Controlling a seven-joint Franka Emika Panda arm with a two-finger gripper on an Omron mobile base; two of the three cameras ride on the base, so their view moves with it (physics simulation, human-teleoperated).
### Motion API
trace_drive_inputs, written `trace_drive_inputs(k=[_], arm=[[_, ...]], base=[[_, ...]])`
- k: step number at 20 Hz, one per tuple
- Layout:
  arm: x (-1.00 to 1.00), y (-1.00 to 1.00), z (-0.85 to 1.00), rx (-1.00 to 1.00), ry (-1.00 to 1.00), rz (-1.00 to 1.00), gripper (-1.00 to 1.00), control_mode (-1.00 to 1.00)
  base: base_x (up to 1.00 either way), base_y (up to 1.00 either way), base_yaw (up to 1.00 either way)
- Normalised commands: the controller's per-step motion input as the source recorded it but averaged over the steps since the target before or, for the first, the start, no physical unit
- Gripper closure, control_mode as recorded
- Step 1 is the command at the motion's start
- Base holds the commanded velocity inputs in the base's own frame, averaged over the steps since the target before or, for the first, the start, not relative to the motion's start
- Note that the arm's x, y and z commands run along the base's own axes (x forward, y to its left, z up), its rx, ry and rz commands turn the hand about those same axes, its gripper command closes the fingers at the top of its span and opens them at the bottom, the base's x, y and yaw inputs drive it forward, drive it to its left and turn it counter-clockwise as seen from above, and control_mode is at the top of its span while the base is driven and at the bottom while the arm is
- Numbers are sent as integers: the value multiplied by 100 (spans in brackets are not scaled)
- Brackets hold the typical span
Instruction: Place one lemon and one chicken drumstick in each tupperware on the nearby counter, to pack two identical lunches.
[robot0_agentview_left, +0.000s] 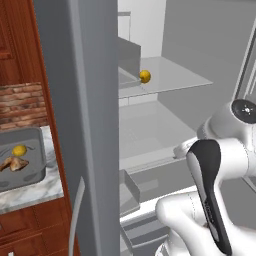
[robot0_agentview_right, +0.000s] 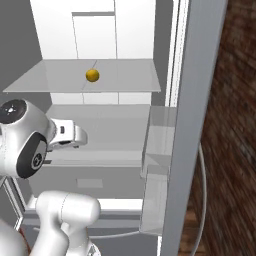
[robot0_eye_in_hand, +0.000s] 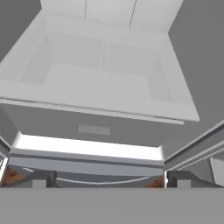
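**Inside the open fridge: one lemon on the shelf, one lunch packed on the counter**

At the centre top of the left base view, a lemon (robot0_agentview_left: 145, 76) is seen lying on a glass shelf (robot0_agentview_left: 175, 75) of the open fridge; the same lemon is found at the upper middle of the right base view, near the shelf's front edge. At the left edge of the left base view, a dark grey tupperware (robot0_agentview_left: 35, 165) is set on the marbled counter (robot0_agentview_left: 30, 192), and a second lemon (robot0_agentview_left: 19, 150) and a chicken drumstick (robot0_agentview_left: 13, 163) are held in it, close together. The fridge door (robot0_agentview_left: 80, 125) is seen between that tub and the shelves. At the bottom of the hand view, the gripper (robot0_eye_in_hand: 109, 180) is shown with its two fingertips (robot0_eye_in_hand: 38, 180) spread well apart, nothing between them, and an empty pale drawer (robot0_eye_in_hand: 100, 83) is faced above them
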Motion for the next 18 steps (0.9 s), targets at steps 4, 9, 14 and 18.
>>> trace_drive_inputs(k=[4,9,14,18], arm=[[17,0,5,2,0,8,-100,-100],[13,9,30,0,0,2,-100,-100],[16,8,64,0,0,0,-100,-100],[31,7,66,4,-3,0,-100,-100]], base=[[0,0,0],[0,0,0],[0,0,0],[0,0,0]])
